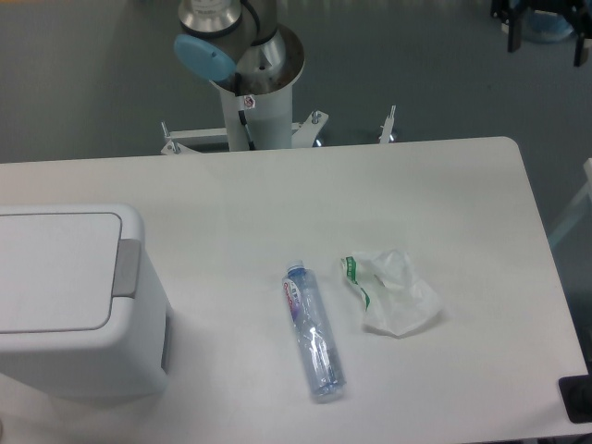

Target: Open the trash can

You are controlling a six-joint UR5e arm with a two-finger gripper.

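The trash can (pixel 65 296) is a large boxy white bin at the left of the table, cut off by the frame's left edge. Its flat white lid (pixel 51 270) lies down, shut, and a grey push-button strip (pixel 127 268) runs along the lid's right side. The arm's base (pixel 239 51) shows, behind the table's far edge at the top. The gripper's fingertips show at the top right corner.
An empty clear plastic bottle (pixel 314 331) with a blue cap lies on its side near the table's middle. A crumpled clear wrapper (pixel 390 291) with green print lies to its right. The table's right edge (pixel 546 250) slants down the frame.
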